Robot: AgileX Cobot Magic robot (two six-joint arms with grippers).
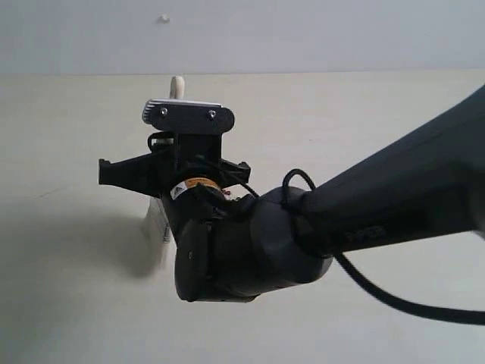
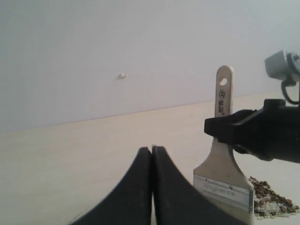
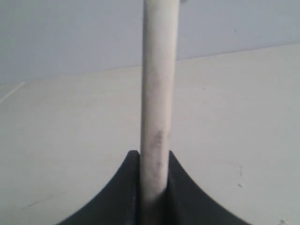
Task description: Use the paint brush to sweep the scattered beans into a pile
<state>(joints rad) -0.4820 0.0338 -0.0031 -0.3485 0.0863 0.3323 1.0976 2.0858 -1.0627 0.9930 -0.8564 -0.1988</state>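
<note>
- The right end effector (image 3: 153,161) had its jaws narrowed onto the paint brush (image 2: 224,164). It gripped the pale handle (image 3: 157,93) partway up, so the holed end stood on top and the ferrule (image 2: 225,193) pointed down toward the table (image 2: 70,154). That near-upright hold seemed chosen so the bristles could drag flat across the surface.
- In the right wrist view the handle ran straight up between the two black fingers (image 3: 122,197) with no gap on either side. The grip looked firm enough to resist the sideways push of a sweep.
- The left end effector (image 2: 152,152) was fully closed, its fingers pressed together with nothing between them. It stood apart from the brush, apparently parked clear of the sweeping path.
- The beans (image 2: 263,186) that could be seen lay gathered in the pile (image 2: 276,202), mixed with whitish crumbs, on the table just beside the ferrule.
- No stray beans showed elsewhere, though the right arm (image 1: 379,205) hid much of the table in the exterior view.
- Judged from this, the sweeping looked close to finished. Whether the bristles touched the table could not be told, since they were cut off or hidden in every view.
</note>
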